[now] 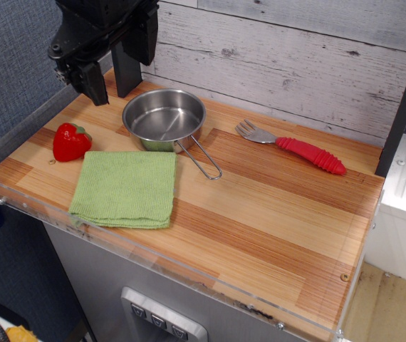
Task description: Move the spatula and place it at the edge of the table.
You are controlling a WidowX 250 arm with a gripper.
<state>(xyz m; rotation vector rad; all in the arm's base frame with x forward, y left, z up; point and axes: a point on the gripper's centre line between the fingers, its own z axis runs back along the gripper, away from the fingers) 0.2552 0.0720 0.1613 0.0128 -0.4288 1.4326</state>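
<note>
Tool (107, 75) hanging over the far left corner of the tabletop (274, 228), black body entering from the top of the frame and pointing downward. Two dark fingers (89, 82) showing, set apart with a clear gap between them; nothing sitting in that gap, so it is reading as spread and holding nothing. Fingertips are hovering above the wood, behind and to the left of the pan (164, 119), not touching it.

Pan is sitting upright just beside the tool, steel bowl reflecting light, interior looking empty. Its wire handle (201, 158) is extending toward the near side, lying on the wood, close to the corner of the green cloth (126, 188). Cloth is lying folded and flat at the near left, holding nothing on top. Red strawberry (70, 141) is resting just left of the cloth's far corner.

Spatula (293, 146) is lying flat on the right far portion of the tabletop, well apart from the tool, pronged silver head pointing toward the pan, red ribbed handle pointing toward the right edge. Clear acrylic rim (189, 274) is bordering the near side.
</note>
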